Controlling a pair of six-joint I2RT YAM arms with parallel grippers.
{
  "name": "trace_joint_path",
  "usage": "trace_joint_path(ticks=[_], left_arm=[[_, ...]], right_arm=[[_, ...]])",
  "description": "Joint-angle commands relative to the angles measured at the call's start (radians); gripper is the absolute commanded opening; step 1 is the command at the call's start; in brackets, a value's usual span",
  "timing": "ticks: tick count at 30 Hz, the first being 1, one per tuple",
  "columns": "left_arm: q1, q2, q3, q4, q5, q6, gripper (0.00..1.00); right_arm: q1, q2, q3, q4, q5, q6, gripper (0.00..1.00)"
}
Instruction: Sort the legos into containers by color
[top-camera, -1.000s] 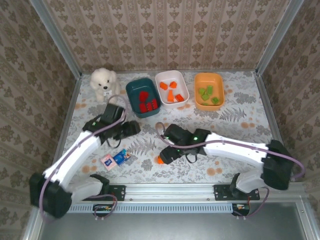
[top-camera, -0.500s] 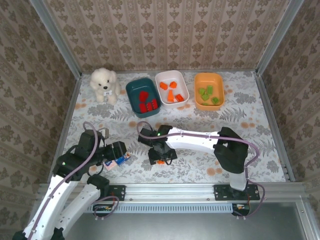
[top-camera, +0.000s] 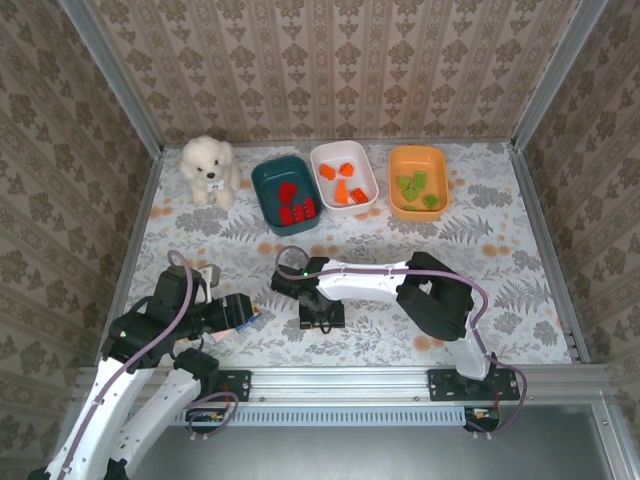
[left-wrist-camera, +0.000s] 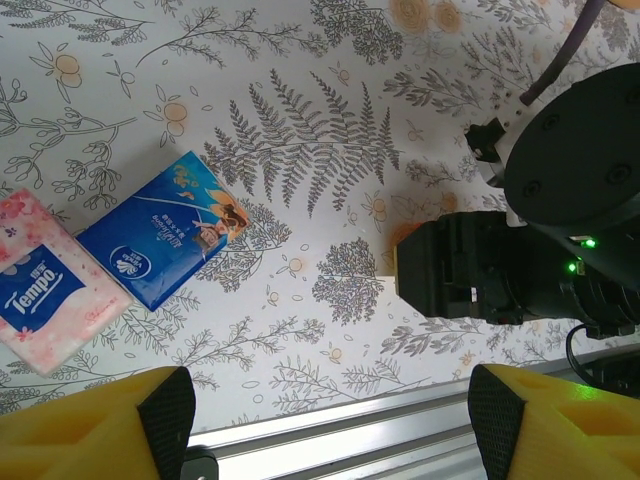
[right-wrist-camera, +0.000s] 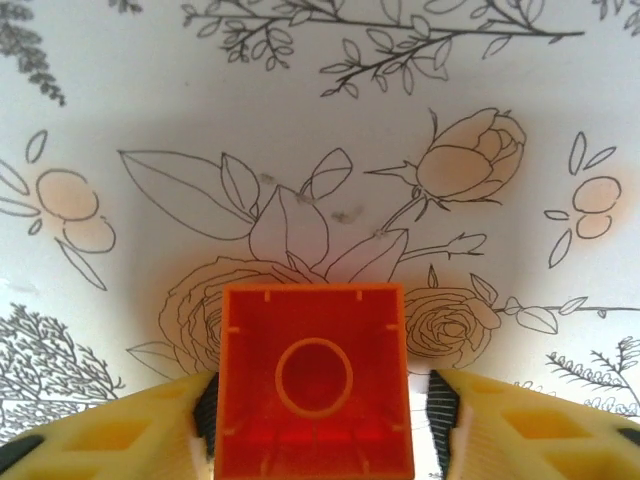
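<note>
Bracketing a small orange plastic lego brick (right-wrist-camera: 313, 380) with the right gripper (right-wrist-camera: 320, 420), its yellow fingers (right-wrist-camera: 110, 430) parted, a thin gap showing on one side, the brick lying hollow side up on the floral-printed tabletop (right-wrist-camera: 300, 100). Holding the left gripper (left-wrist-camera: 330, 420) spread wide and empty near a flat blue-and-pink tissue packet (left-wrist-camera: 165, 240).

Teal bin (top-camera: 259, 186), white bin (top-camera: 371, 163) and orange bin (top-camera: 395, 168) at twelve o'clock; dog (top-camera: 208, 168) at ten; right gripper (top-camera: 320, 318) centre, left gripper (top-camera: 240, 313) at eight.
</note>
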Motion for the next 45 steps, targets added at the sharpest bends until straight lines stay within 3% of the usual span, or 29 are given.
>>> trace_joint_path(ticks=[1,7,12,19,27,35,45], left_arm=[[0.001,-0.009,0.011,-0.023,0.02,0.018,0.76],[0.001,-0.001,-0.007,0.015,0.025,0.001,0.76],[0.001,0.049,-0.022,0.132,0.09,-0.014,0.76],[0.002,0.241,0.036,0.376,0.134,-0.052,0.76],[0.051,0.507,0.16,0.561,0.143,-0.079,0.77],[0.125,0.749,0.333,0.632,0.173,-0.04,0.77],[0.152,0.961,0.486,0.673,0.203,-0.021,0.77]], right_arm=[[-0.009,0.023,0.038,0.008,0.017,0.03,0.52],[-0.018,0.001,0.058,-0.021,0.048,-0.015,0.28],[-0.053,-0.087,0.1,-0.084,0.136,-0.095,0.21],[-0.265,-0.145,0.247,-0.1,0.226,-0.325,0.2],[-0.494,0.088,0.606,-0.093,0.21,-0.544,0.2],[-0.628,0.365,0.939,-0.074,0.122,-0.587,0.2],[-0.709,0.532,1.08,0.053,-0.016,-0.668,0.26]])
